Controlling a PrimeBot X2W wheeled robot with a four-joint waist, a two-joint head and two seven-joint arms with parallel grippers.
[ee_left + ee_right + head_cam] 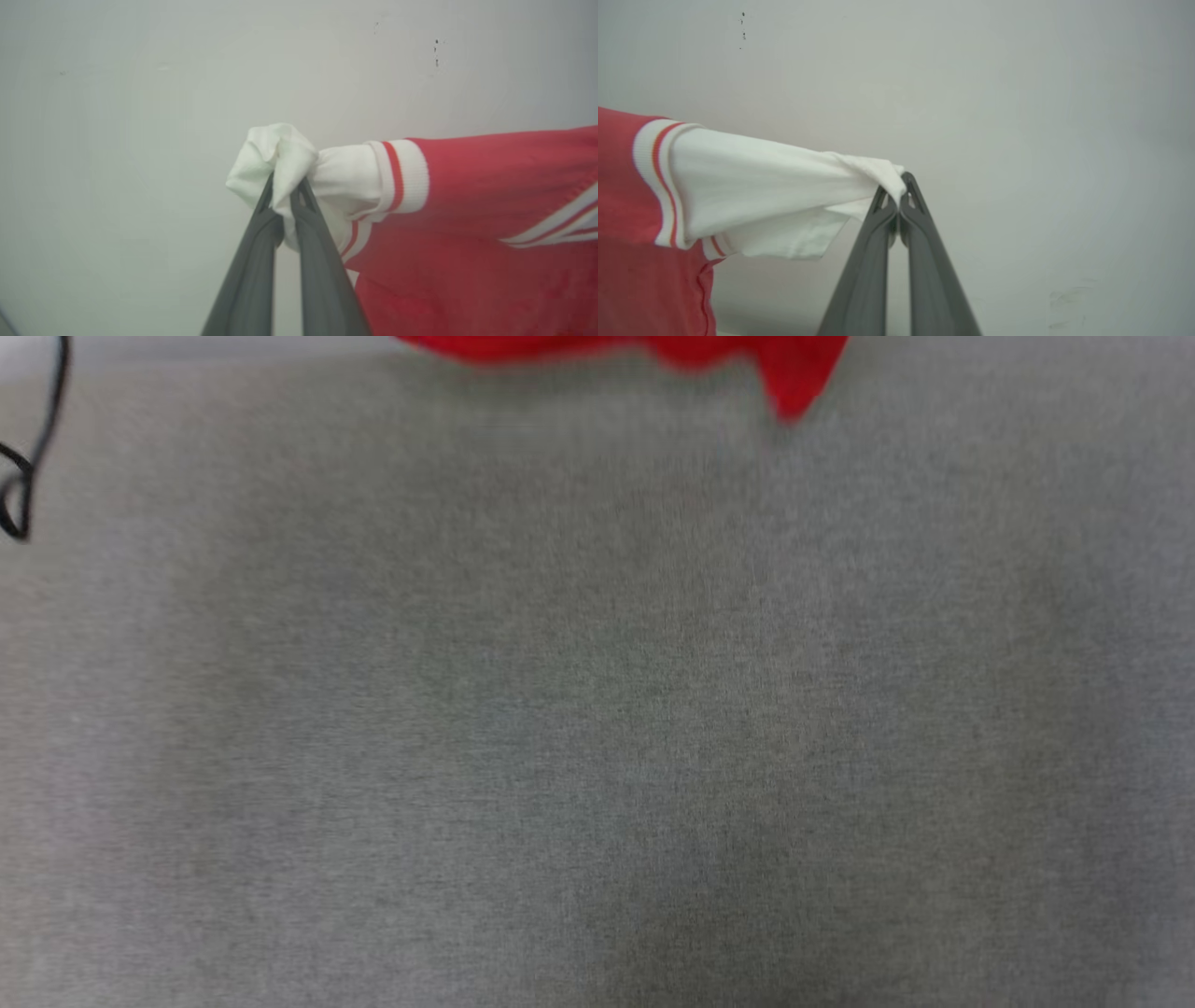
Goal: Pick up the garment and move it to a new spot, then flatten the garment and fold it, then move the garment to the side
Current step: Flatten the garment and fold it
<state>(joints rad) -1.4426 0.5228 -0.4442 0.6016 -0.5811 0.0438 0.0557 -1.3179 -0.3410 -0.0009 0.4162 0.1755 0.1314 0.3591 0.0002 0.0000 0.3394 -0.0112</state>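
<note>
One red garment (467, 186) — white-sleeved, stripe-trimmed

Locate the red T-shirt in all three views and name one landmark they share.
Head view: T-shirt, red cloth blurred along the top edge, centre-right, above the grey surface.
Left wrist view: right half; white sleeve bunched in the left gripper.
Right wrist view: left side; white sleeve pinched by the right gripper.
Landmark: dark wall specks, shared by both wrist views.
</note>
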